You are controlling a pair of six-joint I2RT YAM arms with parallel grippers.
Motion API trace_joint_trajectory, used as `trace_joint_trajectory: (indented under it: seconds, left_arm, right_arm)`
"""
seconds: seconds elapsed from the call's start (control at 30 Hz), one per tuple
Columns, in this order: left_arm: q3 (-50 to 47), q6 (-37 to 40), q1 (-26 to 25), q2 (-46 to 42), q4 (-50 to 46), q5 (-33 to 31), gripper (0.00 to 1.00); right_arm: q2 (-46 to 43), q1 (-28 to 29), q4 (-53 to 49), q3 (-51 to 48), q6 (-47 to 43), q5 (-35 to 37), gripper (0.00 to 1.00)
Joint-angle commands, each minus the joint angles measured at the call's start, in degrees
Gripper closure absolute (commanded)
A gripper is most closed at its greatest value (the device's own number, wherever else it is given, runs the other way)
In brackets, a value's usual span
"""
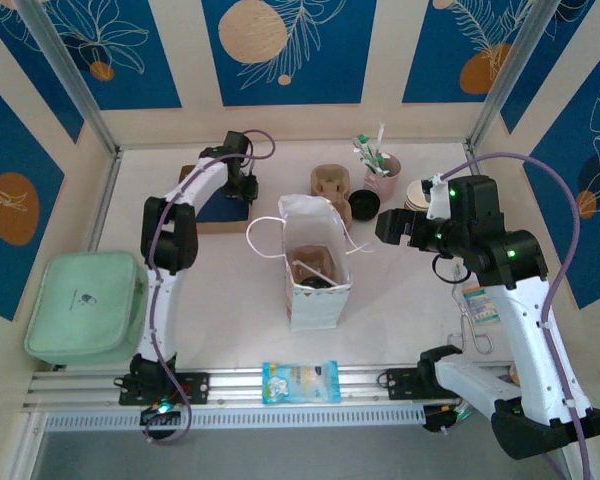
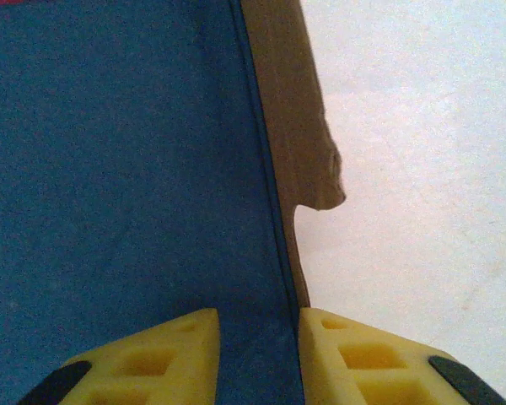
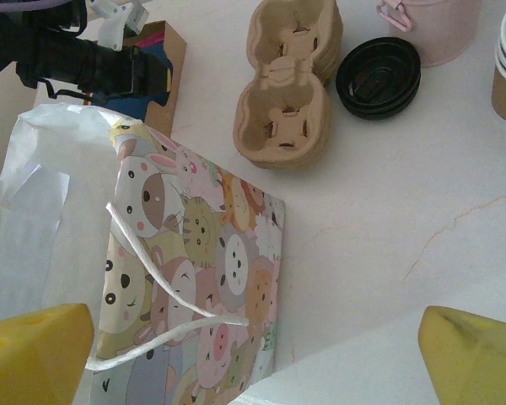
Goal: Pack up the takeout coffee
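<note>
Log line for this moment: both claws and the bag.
left claw astride box edge, grip unclear | right claw open, over table beside bag | bag upright, mouth open

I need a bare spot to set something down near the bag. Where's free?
Bare table lies between the left arm and the gift bag, and again between the bag and the right arm. Crowded behind the bag: cup carrier, black lids, pink cup.

One printed bag [image 1: 317, 300], one pink cup [image 1: 382, 183], one soft case [image 1: 85, 305] (mint green).
</note>
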Motion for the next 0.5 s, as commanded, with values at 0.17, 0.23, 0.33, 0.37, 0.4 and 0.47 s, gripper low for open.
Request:
trace_joint_trajectory:
  seconds: [0.17,0.23,0.33,0.37,0.4,0.47]
  left_arm:
    - [1.7,1.0,0.9,2.4,-2.1,-0.9,0.74]
    - [1.7,1.0,1.0,2.2,-2.1,-0.9,0.76]
    - [1.8,1.1,1.0,1.7,-2.1,-1.1,0.8]
    - [1.7,1.0,1.0,1.5,-2.1,-1.1,0.82]
    - [1.8,1.1,1.0,1.3,-2.1,-1.1,0.83]
    - [1.7,1.3,0.9,0.8,-2.2,-1.2,0.87]
  right_arm:
    - [-0.7,-0.6,-1.2,-0.1,0.3,-2.0,0.01]
    - [-0.6,-0.6,-1.2,0.0,0.3,-2.1,0.01]
    - [-0.6,-0.6,-1.2,0.1,0.4,-2.3,0.01]
    - [-0.6,-0.6,-1.2,0.2,0.4,-2.4,0.01]
    - [-0.5,-0.6,-1.2,0.3,0.4,-2.5,0.01]
    - [-0.6,-0.6,-1.1,0.3,0.4,-2.6,0.01]
